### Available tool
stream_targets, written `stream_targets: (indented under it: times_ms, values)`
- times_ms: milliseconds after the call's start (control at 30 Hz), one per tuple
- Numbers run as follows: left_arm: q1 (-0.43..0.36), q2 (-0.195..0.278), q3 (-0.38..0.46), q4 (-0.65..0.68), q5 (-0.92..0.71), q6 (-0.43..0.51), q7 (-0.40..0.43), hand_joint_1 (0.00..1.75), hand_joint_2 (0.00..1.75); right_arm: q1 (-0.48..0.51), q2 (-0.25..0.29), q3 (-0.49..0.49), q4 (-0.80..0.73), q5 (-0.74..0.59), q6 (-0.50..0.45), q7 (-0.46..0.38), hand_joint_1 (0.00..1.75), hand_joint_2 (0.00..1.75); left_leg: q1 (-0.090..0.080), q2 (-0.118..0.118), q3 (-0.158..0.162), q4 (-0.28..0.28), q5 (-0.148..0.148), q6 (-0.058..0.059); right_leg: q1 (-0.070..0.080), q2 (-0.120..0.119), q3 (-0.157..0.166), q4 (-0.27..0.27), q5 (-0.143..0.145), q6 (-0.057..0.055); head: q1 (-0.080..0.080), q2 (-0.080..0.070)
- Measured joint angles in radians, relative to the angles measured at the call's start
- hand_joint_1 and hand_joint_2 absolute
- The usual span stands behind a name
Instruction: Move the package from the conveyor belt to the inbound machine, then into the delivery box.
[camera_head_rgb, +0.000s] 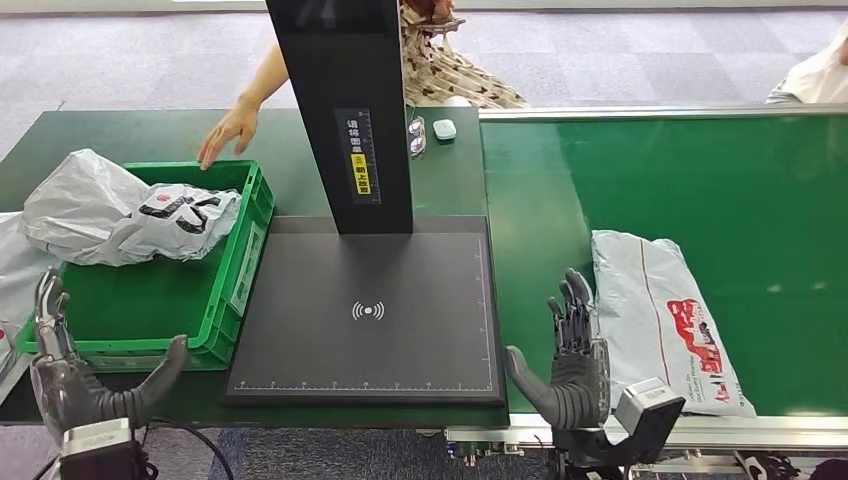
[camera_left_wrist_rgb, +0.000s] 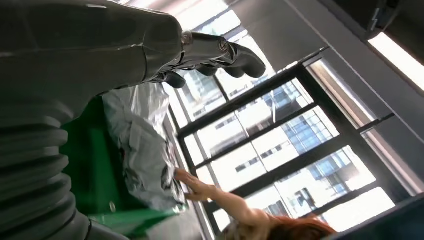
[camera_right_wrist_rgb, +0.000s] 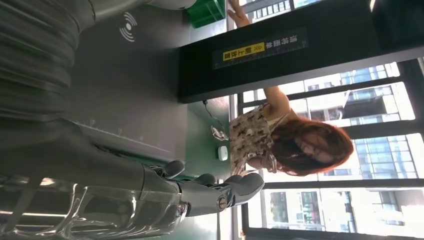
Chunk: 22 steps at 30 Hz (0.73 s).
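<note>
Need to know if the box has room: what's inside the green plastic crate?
One crumpled grey plastic mailer bag lies in the green plastic crate, draped over its far-left rim. Bare green floor shows in front; anything beneath the bag is covered.

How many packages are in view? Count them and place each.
3. One grey package lies on the conveyor belt beside the right robot hand; one crumpled package sits in the green box; another lies left of the box, at the picture's edge. Others may be hidden.

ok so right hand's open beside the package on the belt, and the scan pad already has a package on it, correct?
Not quite. The scan pad is bare in the head view; no package lies on it. The right hand is open beside the package on the belt, as you said. Another package rests on the green crate.
</note>
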Motion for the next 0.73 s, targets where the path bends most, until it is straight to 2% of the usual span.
stream_targets:
  times_ms: [33,133,167,267,367,433,567,733]
  values:
    - [0.01,-0.014,-0.018,-0.012,0.06,-0.029,-0.019,0.0,1.75,0.007,0.0,-0.001,0.0,0.008,-0.005,-0.001,0.0,1.75,0.0,0.0,0.0,0.0,0.0,0.0,0.0,0.0,0.0,0.0,0.0,0.0,0.0,0.0]
    - [0.026,-0.057,-0.095,-0.02,0.234,-0.17,-0.019,0.0,0.44,0.031,0.0,-0.004,0.0,0.045,-0.012,0.004,0.0,1.75,0.0,-0.001,0.0,0.0,0.0,0.0,0.0,-0.001,0.0,0.0,0.0,0.0,0.0,0.0]
    - [0.025,-0.072,-0.129,-0.008,0.284,-0.224,0.001,0.0,0.44,0.038,0.0,-0.004,0.0,0.057,-0.015,0.008,0.0,1.75,0.0,-0.001,0.0,0.0,0.0,0.0,0.0,-0.002,0.001,-0.001,0.0,0.0,0.0,0.0]
    - [0.006,-0.104,-0.243,0.072,0.381,-0.346,0.057,0.0,1.75,0.056,0.0,0.004,0.005,0.086,-0.034,0.014,0.0,1.75,-0.001,-0.002,0.0,0.0,0.0,0.001,0.0,-0.002,0.001,-0.001,0.0,0.0,0.0,0.0]
    - [-0.022,-0.12,-0.329,0.153,0.385,-0.37,0.045,0.0,1.75,0.065,-0.002,0.032,0.012,0.106,-0.063,0.019,0.0,1.75,-0.001,-0.001,0.0,0.0,0.0,0.001,0.0,-0.002,0.001,0.0,0.0,0.0,0.0,0.0]
    - [-0.036,-0.125,-0.356,0.177,0.361,-0.365,0.042,0.0,1.75,0.07,-0.008,0.052,0.016,0.108,-0.08,0.025,0.0,1.75,0.0,-0.001,0.0,0.0,0.0,0.001,0.0,-0.002,0.001,0.0,0.0,0.0,0.0,0.0]
    - [-0.058,-0.13,-0.369,0.183,0.269,-0.326,0.067,0.0,1.75,0.087,-0.032,0.091,0.018,0.093,-0.089,0.026,0.0,1.75,0.0,-0.002,0.0,0.0,0.0,0.001,0.0,-0.002,0.001,0.0,0.0,0.0,0.0,0.0]
    - [-0.064,-0.131,-0.369,0.182,0.238,-0.302,0.083,0.0,1.75,0.081,-0.056,0.144,0.027,0.072,-0.051,0.02,0.0,1.75,0.0,-0.002,0.0,0.0,0.0,0.0,0.0,-0.002,0.001,0.0,0.0,-0.001,0.0,0.0]
